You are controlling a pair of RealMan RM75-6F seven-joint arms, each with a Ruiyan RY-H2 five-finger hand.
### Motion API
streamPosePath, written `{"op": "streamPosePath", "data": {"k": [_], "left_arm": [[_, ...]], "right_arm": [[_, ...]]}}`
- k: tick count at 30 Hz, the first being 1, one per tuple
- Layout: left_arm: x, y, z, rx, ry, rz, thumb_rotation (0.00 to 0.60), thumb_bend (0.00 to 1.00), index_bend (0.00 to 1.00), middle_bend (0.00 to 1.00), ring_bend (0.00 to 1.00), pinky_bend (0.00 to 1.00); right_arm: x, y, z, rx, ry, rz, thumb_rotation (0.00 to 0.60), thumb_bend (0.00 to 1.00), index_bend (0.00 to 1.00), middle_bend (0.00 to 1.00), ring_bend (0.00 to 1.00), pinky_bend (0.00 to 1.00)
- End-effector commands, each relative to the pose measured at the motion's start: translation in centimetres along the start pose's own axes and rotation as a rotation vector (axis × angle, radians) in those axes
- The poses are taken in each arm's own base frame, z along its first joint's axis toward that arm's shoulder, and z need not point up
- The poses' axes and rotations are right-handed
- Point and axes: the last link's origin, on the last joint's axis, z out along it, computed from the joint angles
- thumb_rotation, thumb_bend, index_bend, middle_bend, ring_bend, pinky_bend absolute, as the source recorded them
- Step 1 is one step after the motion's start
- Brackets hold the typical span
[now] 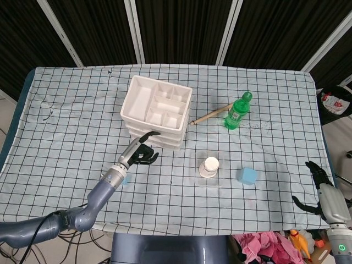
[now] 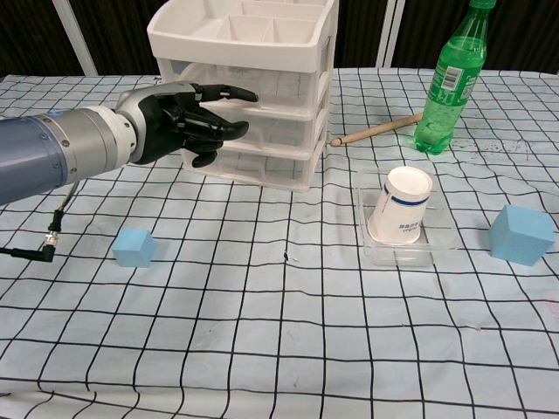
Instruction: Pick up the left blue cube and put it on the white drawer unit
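Note:
The left blue cube (image 2: 134, 248) lies on the checked cloth at the near left; in the head view only a sliver of it (image 1: 126, 180) shows beside my left forearm. My left hand (image 2: 185, 117) hovers above and beyond the cube, in front of the white drawer unit (image 2: 253, 78), fingers loosely spread and holding nothing. In the head view this left hand (image 1: 141, 154) sits just off the near edge of the drawer unit (image 1: 157, 110). My right hand (image 1: 318, 186) hangs off the table's near right corner, fingers apart and empty.
A second blue cube (image 2: 521, 234) lies at the right. A white cup (image 2: 401, 206) stands upside down in a clear tray (image 2: 437, 249) at the middle. A green bottle (image 2: 447, 80) and a wooden stick (image 2: 377, 130) stand beyond it.

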Motion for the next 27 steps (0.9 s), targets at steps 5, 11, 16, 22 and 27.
{"op": "streamPosePath", "data": {"k": [5, 11, 16, 22, 27], "left_arm": [[0.0, 0.0, 0.0, -0.001, -0.003, 0.002, 0.6, 0.44, 0.16, 0.93, 0.88, 0.82], [-0.1, -0.1, -0.2, 0.001, -0.01, 0.0, 0.6, 0.44, 0.17, 0.93, 0.88, 0.82], [-0.2, -0.1, -0.4, 0.0, -0.018, 0.003, 0.6, 0.44, 0.19, 0.93, 0.88, 0.82], [-0.4, -0.1, -0.7, 0.0, -0.029, 0.008, 0.6, 0.44, 0.19, 0.93, 0.88, 0.82], [-0.5, -0.3, -1.2, 0.0, -0.039, 0.016, 0.6, 0.44, 0.2, 0.93, 0.88, 0.82]], "right_arm": [[0.0, 0.0, 0.0, 0.0, 0.0, 0.0, 0.6, 0.22, 0.06, 0.0, 0.0, 0.19], [0.0, 0.0, 0.0, 0.0, 0.0, -0.001, 0.6, 0.22, 0.06, 0.0, 0.0, 0.19], [0.0, 0.0, 0.0, 0.001, 0.0, 0.0, 0.6, 0.22, 0.06, 0.0, 0.0, 0.19], [0.0, 0.0, -0.1, 0.001, 0.001, 0.001, 0.6, 0.22, 0.06, 0.0, 0.0, 0.19], [0.0, -0.1, -0.1, 0.002, 0.001, 0.001, 0.6, 0.22, 0.06, 0.0, 0.0, 0.19]]}}
